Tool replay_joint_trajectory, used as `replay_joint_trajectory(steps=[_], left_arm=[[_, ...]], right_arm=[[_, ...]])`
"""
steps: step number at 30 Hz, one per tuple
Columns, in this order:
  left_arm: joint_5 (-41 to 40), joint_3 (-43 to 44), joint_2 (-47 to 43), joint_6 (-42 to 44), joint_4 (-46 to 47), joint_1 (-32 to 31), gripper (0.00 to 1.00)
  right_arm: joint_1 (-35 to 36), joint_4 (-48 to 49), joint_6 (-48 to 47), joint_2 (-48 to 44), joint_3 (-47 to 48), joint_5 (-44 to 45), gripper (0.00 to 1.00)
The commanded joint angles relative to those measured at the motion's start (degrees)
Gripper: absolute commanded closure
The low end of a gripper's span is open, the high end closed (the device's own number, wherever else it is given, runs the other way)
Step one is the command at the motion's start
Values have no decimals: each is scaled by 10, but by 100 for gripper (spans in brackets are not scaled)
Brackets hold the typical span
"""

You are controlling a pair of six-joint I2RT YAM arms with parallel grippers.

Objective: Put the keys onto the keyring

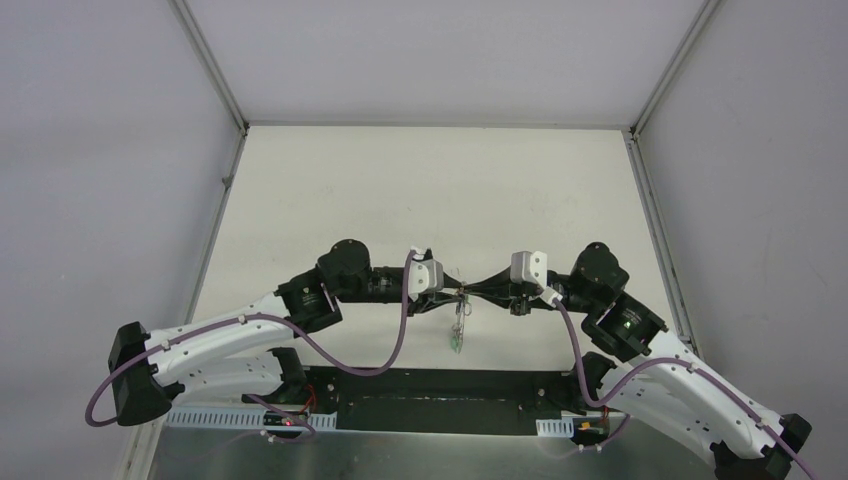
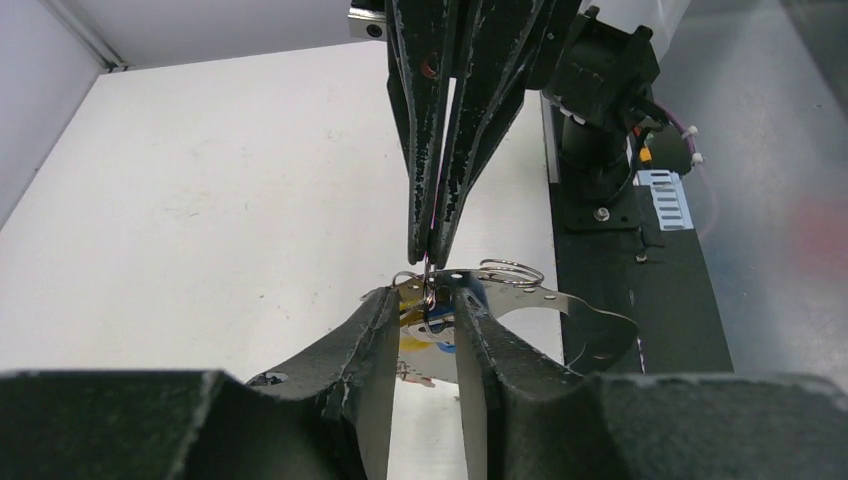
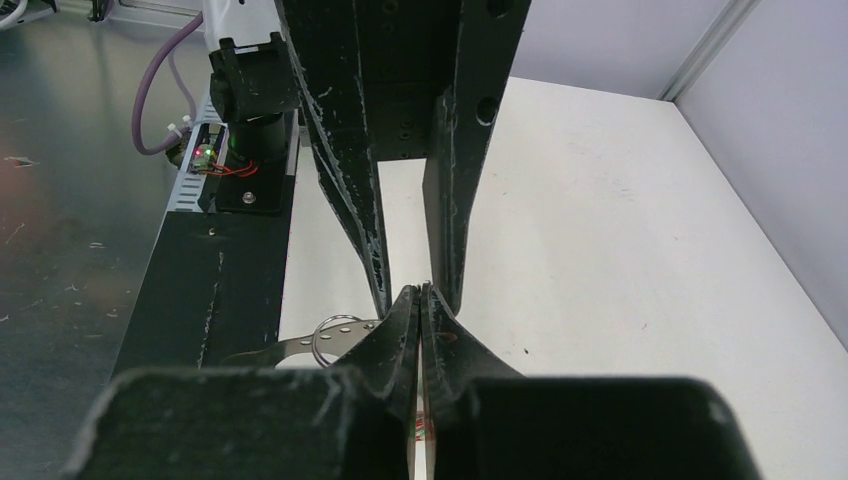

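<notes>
Keys [image 1: 458, 335] dangle below right jaws (pressed together), left jaws spread astride those tips.

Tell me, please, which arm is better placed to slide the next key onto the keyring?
Left: the left gripper stands open around the keys, free to work one, while the right gripper is shut on what looks like the keyring wire, steadying it.

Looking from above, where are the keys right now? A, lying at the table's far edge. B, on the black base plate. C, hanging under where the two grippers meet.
C: the keys dangle just below where the left gripper and right gripper stand tip to tip.
</notes>
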Motion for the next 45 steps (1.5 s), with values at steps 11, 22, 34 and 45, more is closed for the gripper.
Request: replay_joint_trajectory(steps=[11,22,34,45], left_arm=[[22,19,-6,6,39,-3,76],[15,20,-15,-18,45,-3,100],[-27,160,-17,-13,-267,-3,100],[-131,398,89,-40,-577,-3,100]], right_arm=[[2,53,11,-8,-2,-10,100],[2,53,13,-14,-9,0,100],[2,21,8,-50,-18,25,24],[2,114,92,3,-14,14,20]])
